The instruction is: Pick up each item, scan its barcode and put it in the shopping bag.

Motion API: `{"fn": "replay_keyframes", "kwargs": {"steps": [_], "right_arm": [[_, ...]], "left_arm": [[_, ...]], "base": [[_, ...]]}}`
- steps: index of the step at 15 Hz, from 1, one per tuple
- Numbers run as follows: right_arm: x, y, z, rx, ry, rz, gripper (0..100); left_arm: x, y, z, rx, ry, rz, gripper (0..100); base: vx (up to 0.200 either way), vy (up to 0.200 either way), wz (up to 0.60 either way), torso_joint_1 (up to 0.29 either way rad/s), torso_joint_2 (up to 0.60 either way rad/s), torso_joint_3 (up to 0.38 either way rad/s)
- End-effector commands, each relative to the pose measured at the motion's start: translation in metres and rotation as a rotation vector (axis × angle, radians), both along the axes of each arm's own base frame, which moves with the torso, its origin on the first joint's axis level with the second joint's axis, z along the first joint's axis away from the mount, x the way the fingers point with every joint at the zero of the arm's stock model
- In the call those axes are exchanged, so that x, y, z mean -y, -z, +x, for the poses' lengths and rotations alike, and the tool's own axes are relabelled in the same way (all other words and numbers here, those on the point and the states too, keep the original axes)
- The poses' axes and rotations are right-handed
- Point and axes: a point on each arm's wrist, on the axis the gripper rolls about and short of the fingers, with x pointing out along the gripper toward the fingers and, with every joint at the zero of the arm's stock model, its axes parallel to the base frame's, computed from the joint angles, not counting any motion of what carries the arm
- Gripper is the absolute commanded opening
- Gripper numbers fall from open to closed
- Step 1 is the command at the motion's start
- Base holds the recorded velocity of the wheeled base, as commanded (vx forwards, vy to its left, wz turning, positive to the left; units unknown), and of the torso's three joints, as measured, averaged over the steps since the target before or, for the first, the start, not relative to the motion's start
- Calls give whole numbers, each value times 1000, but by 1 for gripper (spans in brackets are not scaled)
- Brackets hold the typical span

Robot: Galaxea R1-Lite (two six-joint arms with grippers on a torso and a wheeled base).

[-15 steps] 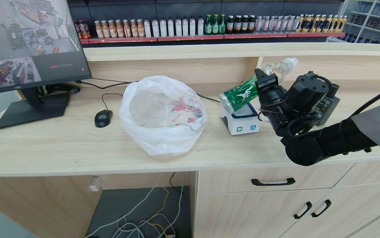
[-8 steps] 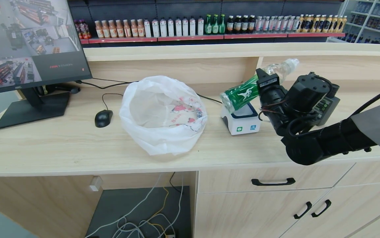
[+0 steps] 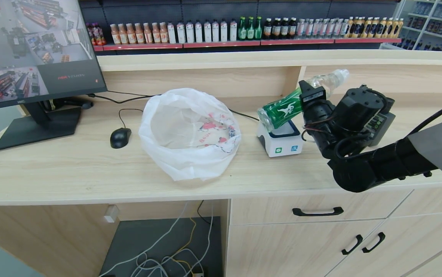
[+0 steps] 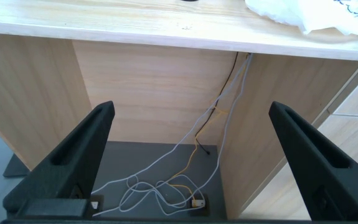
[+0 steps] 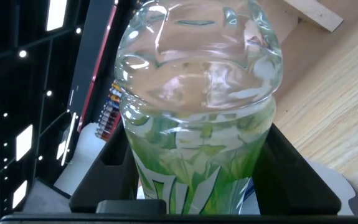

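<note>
Now, your right tool [image 3: 310, 96] pinches the bottle [image 3: 282, 110] mid-body, left tool [image 4: 190, 124] spread. It looks slick and heavyish, so grip its labelled waist firmly; bag [image 3: 188, 154] at nine o'clock.

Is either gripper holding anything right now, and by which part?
The right gripper holds the green-labelled bottle around its middle; the left gripper is open and empty.

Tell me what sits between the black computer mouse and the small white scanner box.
The open white plastic shopping bag stands between them on the light wooden counter, as the head view shows.
</note>
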Motion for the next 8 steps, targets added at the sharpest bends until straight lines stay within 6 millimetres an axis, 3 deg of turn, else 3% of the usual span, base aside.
{"fn": "replay_keyframes", "kwargs": {"steps": [1,8], "right_arm": [[0,0,0,0,0,0,0],[1,-16,-8,37,2,0,0]], "left_arm": [[0,0,0,0,-1,-1,100],[0,0,0,0,-1,-1,100]], "base": [[0,0,0,0,0,0],[0,0,0,0,0,0]]}}
